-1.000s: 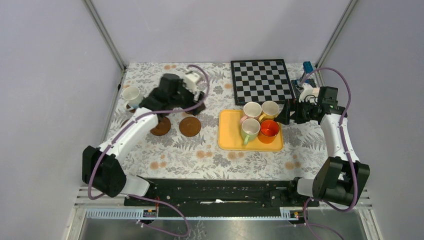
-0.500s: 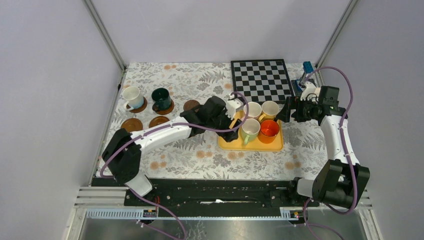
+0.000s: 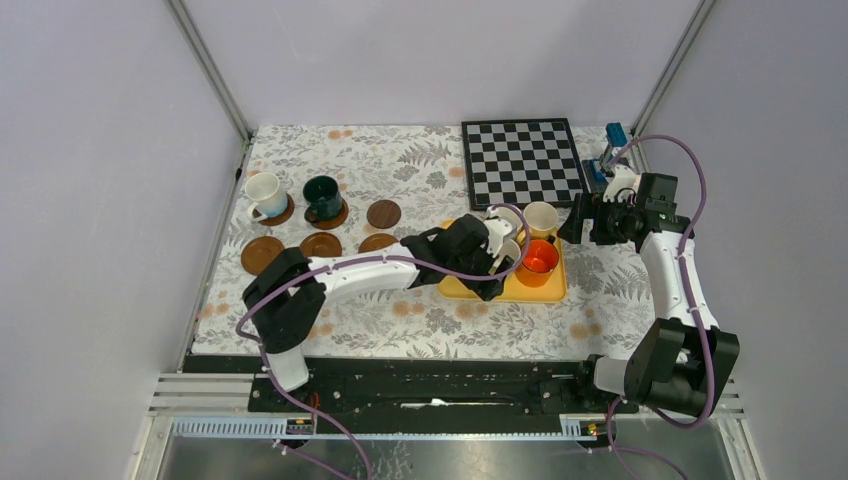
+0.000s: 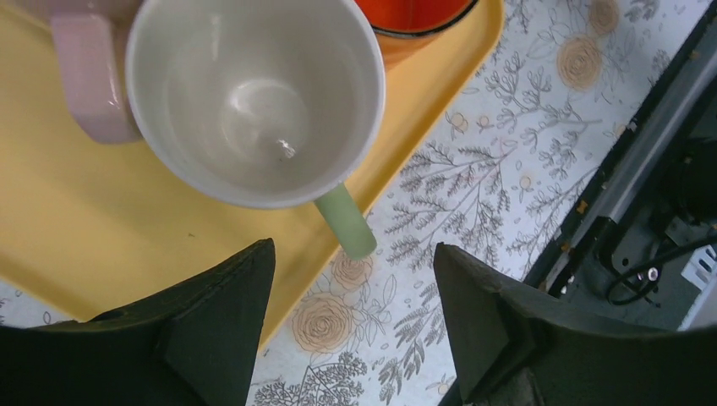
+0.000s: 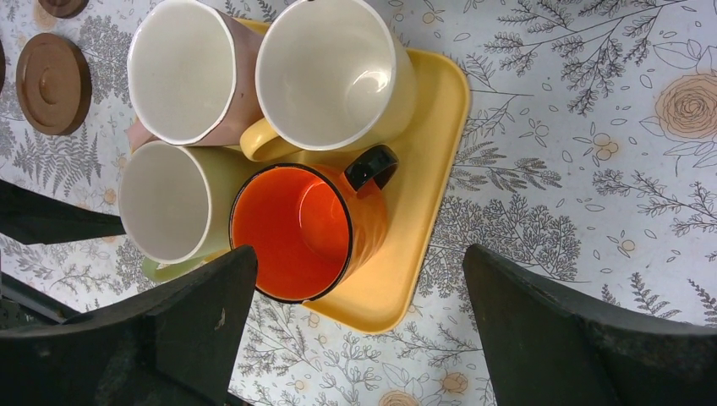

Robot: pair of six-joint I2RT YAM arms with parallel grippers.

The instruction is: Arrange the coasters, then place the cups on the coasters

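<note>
Reaching arm: left gripper (image 4: 354, 248), fingers spread and empty, above the yellow tray (image 4: 76, 237); the light green cup (image 4: 254, 93) points its handle at the gap.
Idle arm: right gripper (image 5: 359, 254), spread wide, holding nothing, beside the tray.
Tray cups: light green cup, pink cup (image 5: 182, 72), cream-yellow cup (image 5: 330, 72), orange cup (image 5: 296, 228), huddled together.
Far left: white cup (image 3: 264, 190) and dark green cup (image 3: 322, 194), each on a coaster; four bare coasters (image 3: 383, 213) near them.
</note>
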